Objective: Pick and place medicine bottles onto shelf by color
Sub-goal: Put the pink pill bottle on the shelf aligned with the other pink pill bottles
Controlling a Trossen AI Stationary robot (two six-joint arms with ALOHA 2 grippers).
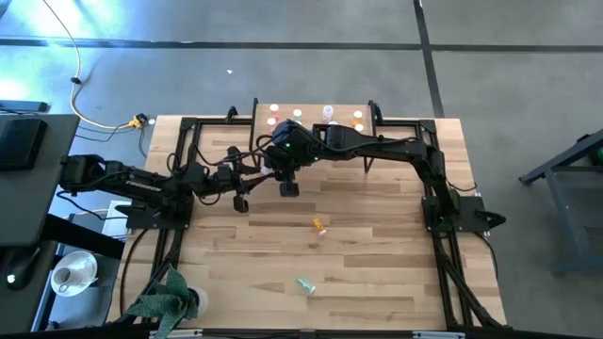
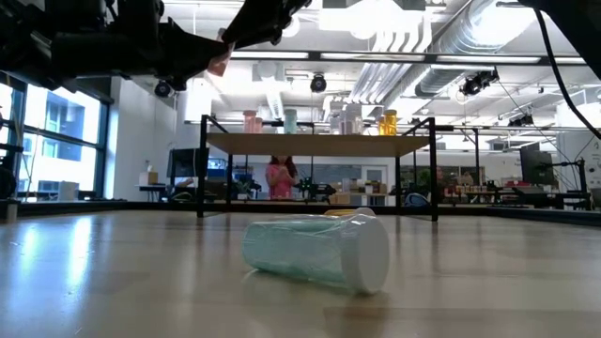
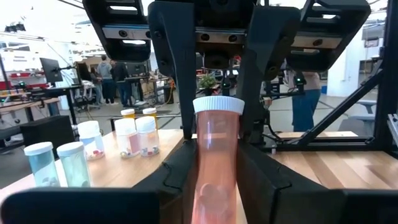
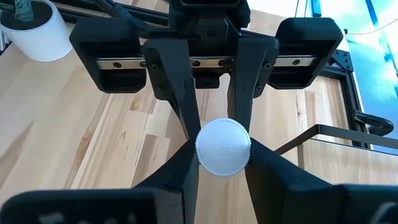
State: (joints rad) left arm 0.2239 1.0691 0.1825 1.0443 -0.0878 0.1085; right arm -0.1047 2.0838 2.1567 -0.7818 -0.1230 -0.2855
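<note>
both tools meet by the shelf (image 1: pixel 316 115), clamped on one pink bottle (image 3: pixel 214 158): left tool (image 3: pixel 214 168), right tool (image 4: pixel 222 163).

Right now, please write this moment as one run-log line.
phase: midair handover | left gripper: shut on pink bottle | right gripper: same bottle | lying loose: green bottle, orange bottle

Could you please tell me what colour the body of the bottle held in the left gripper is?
Red-pink with a white cap; the bottle in the left gripper shows best in the left wrist view.
</note>
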